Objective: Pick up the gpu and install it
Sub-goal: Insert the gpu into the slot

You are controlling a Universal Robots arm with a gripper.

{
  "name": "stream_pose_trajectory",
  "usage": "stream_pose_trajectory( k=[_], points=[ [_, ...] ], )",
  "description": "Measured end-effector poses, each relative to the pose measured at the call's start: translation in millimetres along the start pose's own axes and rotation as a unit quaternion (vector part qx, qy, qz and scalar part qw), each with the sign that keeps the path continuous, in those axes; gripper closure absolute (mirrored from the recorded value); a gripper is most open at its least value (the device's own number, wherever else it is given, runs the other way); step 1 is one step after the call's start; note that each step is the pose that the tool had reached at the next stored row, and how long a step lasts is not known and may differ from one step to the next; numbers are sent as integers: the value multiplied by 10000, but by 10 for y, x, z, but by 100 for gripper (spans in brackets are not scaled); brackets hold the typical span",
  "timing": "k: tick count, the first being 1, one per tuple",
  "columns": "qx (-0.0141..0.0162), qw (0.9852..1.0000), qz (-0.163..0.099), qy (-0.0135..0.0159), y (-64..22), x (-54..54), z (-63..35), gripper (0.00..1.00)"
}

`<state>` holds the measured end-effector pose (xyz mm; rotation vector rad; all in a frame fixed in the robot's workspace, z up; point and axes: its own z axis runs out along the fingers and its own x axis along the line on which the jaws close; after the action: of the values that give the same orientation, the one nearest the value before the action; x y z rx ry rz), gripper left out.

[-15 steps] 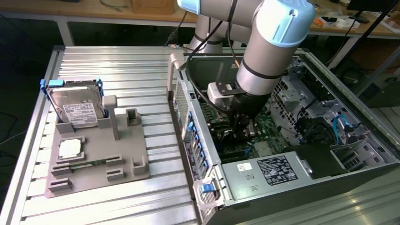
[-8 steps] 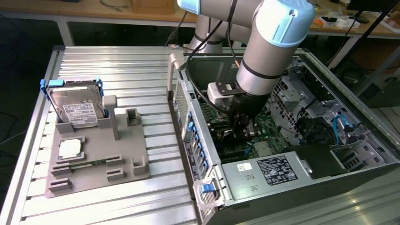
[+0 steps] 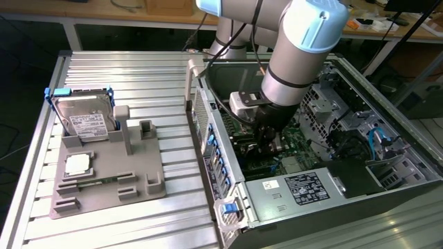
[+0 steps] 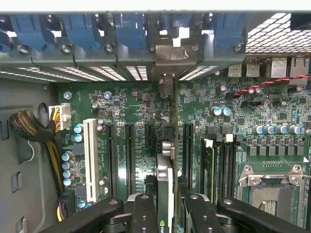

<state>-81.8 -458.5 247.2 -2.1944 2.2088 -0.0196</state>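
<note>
The pincer [image 4: 167, 206] is closed partway on the gpu [image 4: 165, 165], its dark fingers [image 4: 143, 208] pressing the thin card's two faces, so the card stands edge-on between them. The gpu reaches from the fingers down toward the motherboard [image 4: 141, 121], its metal end lined up with the bracket at the case's rear wall; whether it is seated in a slot I cannot tell. Just beside the card on either side run the long black expansion slots [image 4: 130, 150], with a white slot [image 4: 90, 153] further out. Past the slots on one side lies the empty CPU socket [image 4: 272, 189]; on the other, a sleeved cable bundle [image 4: 29, 128]. In the exterior view the arm [image 3: 298, 57] reaches down into the open case [image 3: 229, 155], pincer [image 3: 263, 148] deep inside. Well apart, at the exterior view's left, a grey holder [image 3: 104, 181] on the table [image 3: 138, 67] carries the hard drive [image 3: 86, 122].
</note>
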Motion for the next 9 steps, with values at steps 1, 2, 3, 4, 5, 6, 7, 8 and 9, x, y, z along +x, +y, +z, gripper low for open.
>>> stream_pose_trajectory(
  k=[1, 2, 3, 4, 5, 6, 7, 8, 9],
  points=[
    [1, 10000, 0, -3, 0, 0, 4, 73],
    [0, 10000, 0, -5, 0, 1, 9, 73],
    [0, 10000, 0, -7, 0, 1, 13, 73],
    [0, 10000, 0, -8, 0, 0, 14, 73],
    [1, 10000, 0, -9, -1, 0, 15, 73],
    [1, 10000, 0, -10, -1, 0, 16, 73],
    [2, 10000, 0, -10, -1, 0, 16, 73],
    [1, 10000, 0, -10, 0, 0, 16, 73],
    [1, 10000, 0, -10, -1, 0, 16, 73]
  ],
)
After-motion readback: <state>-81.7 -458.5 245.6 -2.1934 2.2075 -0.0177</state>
